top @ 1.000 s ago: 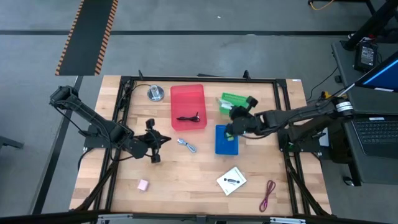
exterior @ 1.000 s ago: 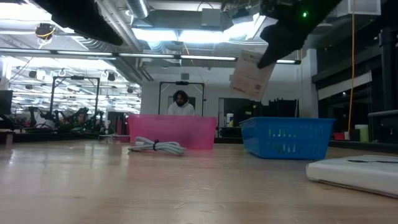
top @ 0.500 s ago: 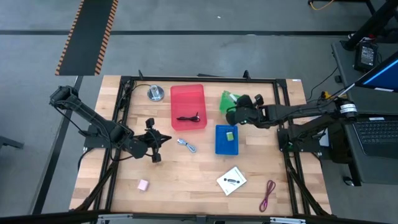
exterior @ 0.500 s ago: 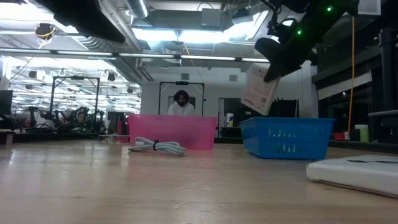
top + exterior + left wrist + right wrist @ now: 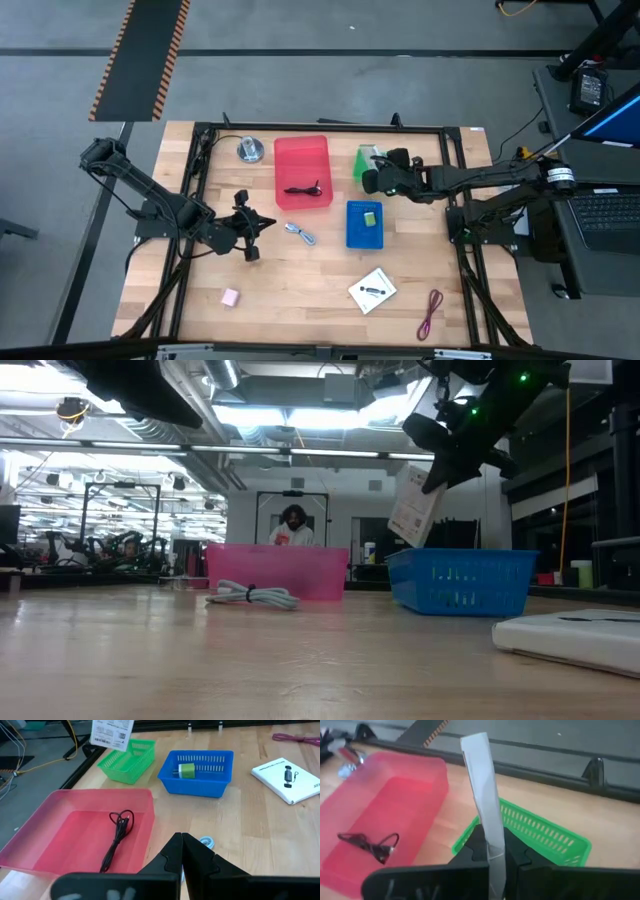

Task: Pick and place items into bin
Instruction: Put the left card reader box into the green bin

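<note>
Along the near edge of the table (image 5: 300,300), a pink cube (image 5: 230,296), a white square card (image 5: 372,291) with a black mark and a dark red cord (image 5: 431,313) are seen lying loose, well apart from one another. Farther in, the left tool (image 5: 252,226) is held high over the wood with its fingers pressed together and nothing between them, and a silvery-blue piece (image 5: 299,233) lies just beside it. Next to that, a blue bin (image 5: 364,237) is seen with a small green-white piece (image 5: 370,217) inside. Beyond it, the red bin (image 5: 302,172) holds a black cable (image 5: 303,189). At the far right, the right tool (image 5: 375,172) is raised above the green bin (image 5: 126,761), its fingers clamped on a second white card (image 5: 486,822) that is held upright on edge. At the far left corner, a round metal disc (image 5: 249,150) rests on the table.
</note>
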You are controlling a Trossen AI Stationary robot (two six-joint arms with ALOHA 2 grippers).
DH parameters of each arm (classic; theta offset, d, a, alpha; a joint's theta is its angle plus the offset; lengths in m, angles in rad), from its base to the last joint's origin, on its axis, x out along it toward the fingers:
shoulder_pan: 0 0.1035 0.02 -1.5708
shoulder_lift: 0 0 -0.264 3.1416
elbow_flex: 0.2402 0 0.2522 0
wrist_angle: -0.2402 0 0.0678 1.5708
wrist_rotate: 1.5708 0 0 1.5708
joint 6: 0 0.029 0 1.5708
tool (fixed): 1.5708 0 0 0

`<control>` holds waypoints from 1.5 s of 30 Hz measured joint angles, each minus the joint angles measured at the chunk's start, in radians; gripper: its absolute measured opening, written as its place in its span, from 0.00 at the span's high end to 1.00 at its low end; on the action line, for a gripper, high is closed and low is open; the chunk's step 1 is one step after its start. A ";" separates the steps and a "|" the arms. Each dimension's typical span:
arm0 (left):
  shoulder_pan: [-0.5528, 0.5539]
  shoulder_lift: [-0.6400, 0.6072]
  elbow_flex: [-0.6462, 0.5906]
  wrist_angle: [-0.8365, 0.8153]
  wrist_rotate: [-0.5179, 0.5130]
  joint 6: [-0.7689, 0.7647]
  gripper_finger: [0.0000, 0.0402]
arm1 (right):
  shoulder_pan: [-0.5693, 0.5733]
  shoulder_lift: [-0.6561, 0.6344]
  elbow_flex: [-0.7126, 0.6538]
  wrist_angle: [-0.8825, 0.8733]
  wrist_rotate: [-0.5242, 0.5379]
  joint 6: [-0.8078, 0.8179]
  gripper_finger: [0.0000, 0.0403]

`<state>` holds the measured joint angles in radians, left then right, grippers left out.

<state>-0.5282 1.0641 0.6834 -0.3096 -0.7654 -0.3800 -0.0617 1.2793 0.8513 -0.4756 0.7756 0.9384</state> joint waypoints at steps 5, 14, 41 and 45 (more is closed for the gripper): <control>0.000 0.000 0.000 0.000 0.000 -0.008 0.99 | -0.002 0.005 0.000 -0.001 0.015 0.118 0.99; 0.000 0.000 0.000 0.000 0.000 -0.070 0.99 | -0.001 0.053 0.000 -0.003 0.012 0.288 0.99; 0.000 0.000 0.000 0.000 0.001 -0.070 0.99 | -0.051 0.179 0.000 0.017 -0.091 0.448 0.92; 0.000 0.000 0.000 0.000 0.001 -0.070 0.99 | -0.051 0.179 0.000 0.016 -0.106 0.442 0.89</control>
<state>-0.5282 1.0638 0.6834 -0.3099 -0.7648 -0.4503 -0.1127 1.4582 0.8516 -0.4595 0.6697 1.3799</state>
